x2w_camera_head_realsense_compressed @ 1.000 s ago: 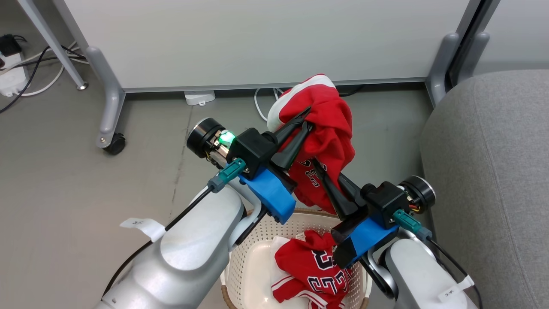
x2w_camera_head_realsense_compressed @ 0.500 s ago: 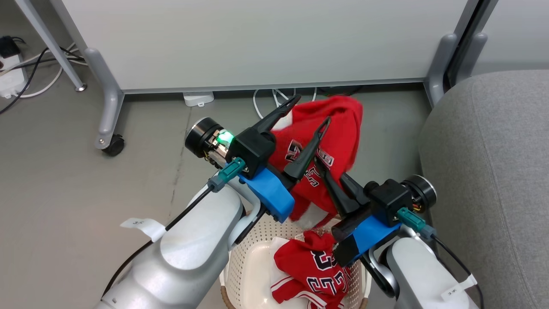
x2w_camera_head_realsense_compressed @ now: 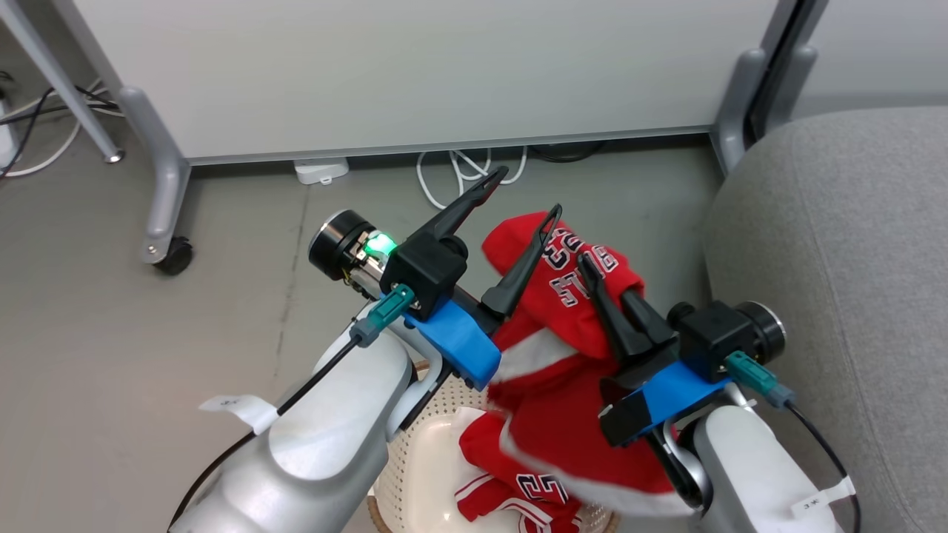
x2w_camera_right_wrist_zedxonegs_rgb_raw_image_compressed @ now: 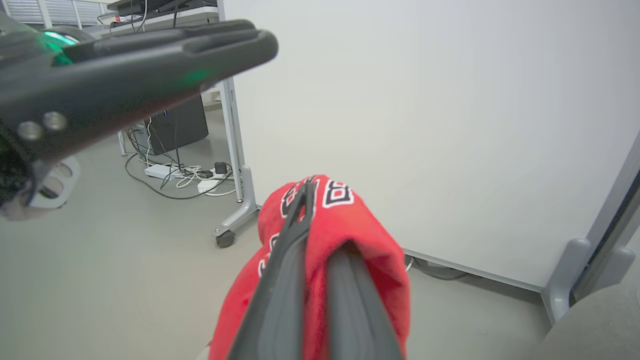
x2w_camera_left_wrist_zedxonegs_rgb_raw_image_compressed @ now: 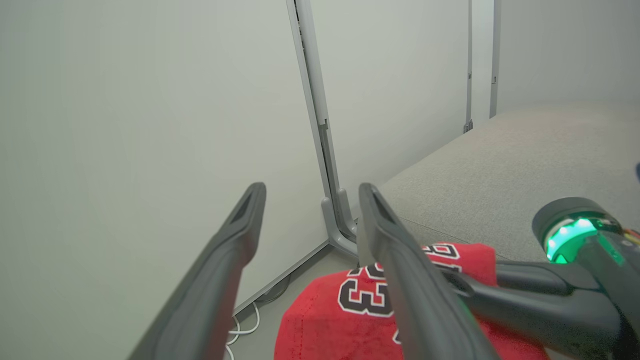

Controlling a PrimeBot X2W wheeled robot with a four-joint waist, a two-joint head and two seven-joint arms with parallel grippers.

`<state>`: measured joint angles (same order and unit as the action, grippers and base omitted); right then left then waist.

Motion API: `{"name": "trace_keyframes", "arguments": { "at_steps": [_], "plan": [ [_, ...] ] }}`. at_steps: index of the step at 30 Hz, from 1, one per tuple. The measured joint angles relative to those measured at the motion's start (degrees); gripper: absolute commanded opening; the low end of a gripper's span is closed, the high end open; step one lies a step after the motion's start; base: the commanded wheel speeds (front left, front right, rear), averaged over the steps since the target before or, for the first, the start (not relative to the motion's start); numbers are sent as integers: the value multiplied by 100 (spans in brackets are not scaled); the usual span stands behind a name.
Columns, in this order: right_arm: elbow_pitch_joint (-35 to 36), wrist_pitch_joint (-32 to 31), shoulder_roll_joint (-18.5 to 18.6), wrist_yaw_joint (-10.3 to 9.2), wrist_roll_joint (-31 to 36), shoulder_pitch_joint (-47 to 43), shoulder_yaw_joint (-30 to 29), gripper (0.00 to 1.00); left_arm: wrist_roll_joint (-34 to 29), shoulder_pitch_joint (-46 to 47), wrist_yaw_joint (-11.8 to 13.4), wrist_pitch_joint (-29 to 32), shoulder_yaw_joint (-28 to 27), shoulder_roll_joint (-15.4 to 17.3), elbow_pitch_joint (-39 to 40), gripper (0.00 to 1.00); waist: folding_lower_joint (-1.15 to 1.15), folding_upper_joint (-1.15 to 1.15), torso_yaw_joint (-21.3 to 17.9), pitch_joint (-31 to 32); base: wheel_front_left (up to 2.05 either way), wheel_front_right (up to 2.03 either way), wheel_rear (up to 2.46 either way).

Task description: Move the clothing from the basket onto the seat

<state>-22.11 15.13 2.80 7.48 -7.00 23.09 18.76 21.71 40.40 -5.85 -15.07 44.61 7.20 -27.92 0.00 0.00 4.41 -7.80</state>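
Head view: the left gripper (x2w_camera_head_realsense_compressed: 527, 194) stands spread wide, nothing between its 2 long dark fingers. The right gripper (x2w_camera_head_realsense_compressed: 601, 285) is clamped on a red soft-fabric jersey with white panels and black-and-white lettering (x2w_camera_head_realsense_compressed: 566, 326), which hangs in the air and trails down above the cream-white perforated plastic laundry basket (x2w_camera_head_realsense_compressed: 422, 459). 1 more red jersey (x2w_camera_head_realsense_compressed: 518, 485) lies crumpled inside that basket. The large grey fabric couch seat (x2w_camera_head_realsense_compressed: 837, 244) is just beside the right arm.

Left wrist view: the 2 fingers are far apart, the pale wall panel (x2w_camera_left_wrist_zedxonegs_rgb_raw_image_compressed: 150, 100) between them; the held jersey (x2w_camera_left_wrist_zedxonegs_rgb_raw_image_compressed: 320, 310) sits low, pinched by the right gripper's fingers (x2w_camera_left_wrist_zedxonegs_rgb_raw_image_compressed: 530, 300), the seat behind it.

Right wrist view: the arm's own fingers press together, red cloth folded over their tips; the left gripper (x2w_camera_right_wrist_zedxonegs_rgb_raw_image_compressed: 262, 37) crosses the upper left, above the grey floor (x2w_camera_right_wrist_zedxonegs_rgb_raw_image_compressed: 125, 260)
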Motion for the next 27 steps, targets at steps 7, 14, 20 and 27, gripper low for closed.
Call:
{"name": "trace_keyframes", "arguments": {
  "at_steps": [7, 14, 20, 27],
  "plan": [
    [269, 0, 0, 0, 231, -107, -494, 0, -120, -195, -1, 0, -23, 104, 112, 100, 0, 0, -290, -113, 0, 0, 0],
    [579, 0, 2, 0, 369, -165, -927, 0, -247, -291, -10, 0, 12, 121, 199, 100, 0, 0, -669, -243, 0, 0, 0],
    [757, -1, 3, 0, 428, -253, -1249, 0, -331, -322, -26, 0, 51, 116, 277, 100, 0, 0, -1018, -342, 0, 0, 0],
    [925, 0, 4, 0, 425, -386, -1500, 0, -423, -355, -70, 0, 120, 115, 305, 100, 0, 0, -1381, -434, 0, 0, 0]
  ]
}}
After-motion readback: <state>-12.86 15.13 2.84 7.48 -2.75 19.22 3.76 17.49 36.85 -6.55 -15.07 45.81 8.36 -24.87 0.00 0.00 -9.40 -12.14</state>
